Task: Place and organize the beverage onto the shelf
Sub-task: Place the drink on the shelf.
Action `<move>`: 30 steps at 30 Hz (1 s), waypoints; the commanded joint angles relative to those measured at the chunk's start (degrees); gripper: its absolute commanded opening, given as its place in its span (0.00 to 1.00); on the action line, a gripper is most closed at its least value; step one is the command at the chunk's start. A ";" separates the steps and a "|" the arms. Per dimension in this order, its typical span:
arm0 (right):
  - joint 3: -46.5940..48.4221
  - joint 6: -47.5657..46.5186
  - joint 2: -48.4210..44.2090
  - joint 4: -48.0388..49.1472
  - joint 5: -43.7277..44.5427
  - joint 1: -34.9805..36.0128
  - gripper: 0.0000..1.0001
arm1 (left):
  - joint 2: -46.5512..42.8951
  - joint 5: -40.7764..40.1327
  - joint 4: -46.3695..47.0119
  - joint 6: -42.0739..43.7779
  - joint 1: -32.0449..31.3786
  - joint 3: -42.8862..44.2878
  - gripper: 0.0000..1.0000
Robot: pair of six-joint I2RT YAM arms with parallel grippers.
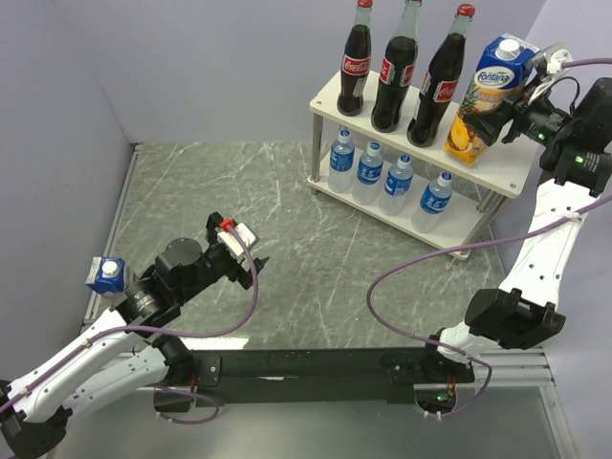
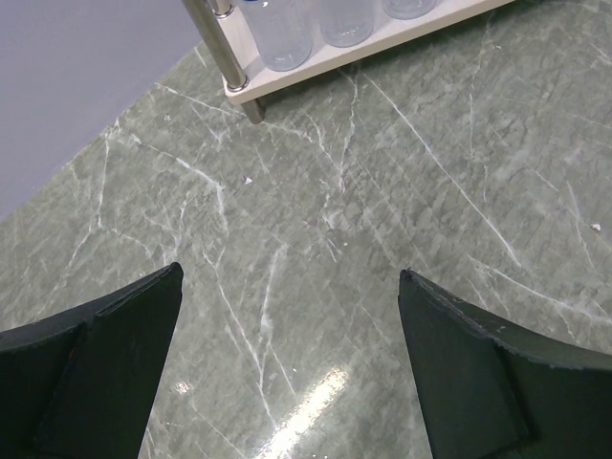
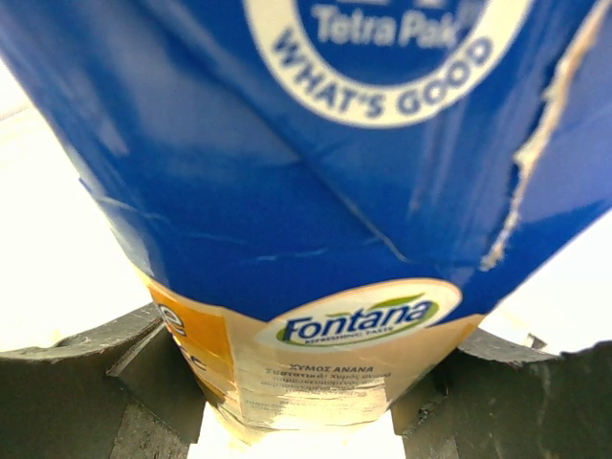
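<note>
i see the right gripper point(image 1: 505, 113) pinching a juice carton point(image 1: 485, 96) tilted over the shelf point(image 1: 507, 167); left gripper point(image 1: 251, 260) spread wide above the table point(image 1: 316, 268)

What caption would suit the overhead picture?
Right end effector holds a tilted juice carton at the top board of the shelf, beside three cola bottles.

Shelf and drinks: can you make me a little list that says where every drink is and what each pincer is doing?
Top board of the shelf: three cola bottles standing in a row
Bottom board: four water bottles in a row
Right pincer: shut on a juice carton, which is tilted at the top board's right end
Left pincer: open, holding nothing, above the table
Other juice carton: on the table at the far left, beside the left arm
Not done yet: the other juice carton is not on the shelf
</note>
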 commanded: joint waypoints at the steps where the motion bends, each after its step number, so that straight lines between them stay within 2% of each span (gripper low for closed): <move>1: 1.87 -1.91 -1.58 7.18 -0.38 0.09 0.62 | -0.14 0.84 2.93 0.25 0.34 -0.32 1.00; 30: 2.14 -6.39 4.30 2.96 -7.14 0.00 0.68 | -0.05 0.84 2.93 0.25 0.51 -0.40 0.99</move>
